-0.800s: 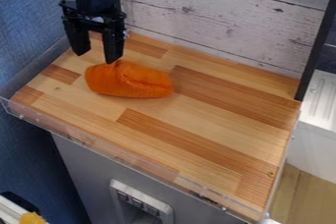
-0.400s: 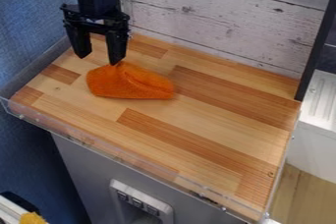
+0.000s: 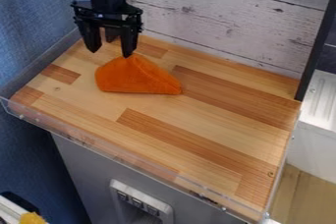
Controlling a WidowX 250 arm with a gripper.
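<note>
The black pincer hangs over the upper left part of the bench, pointing down. It is open, its two tips standing well apart. The tip on the view's right meets the peak of an orange cloth; the other tip is beside the cloth, up and to the left of it. Whether the cloth is caught on that right-hand tip or merely touches it, one cannot tell.

The cloth sits bunched on the bench, toward its back left — it rises to a point under the tip, slopes down to the right and ends in a narrow corner, with a nearly straight lower edge.

The bench top is made of wooden strips, some pale and some darker. A clear rim runs along its front edge, above a grey cabinet with a row of switches. Behind stands a whitewashed plank wall, at the left a blue wall. A black post rises at the back right corner — beyond it is a white ribbed surface.
</note>
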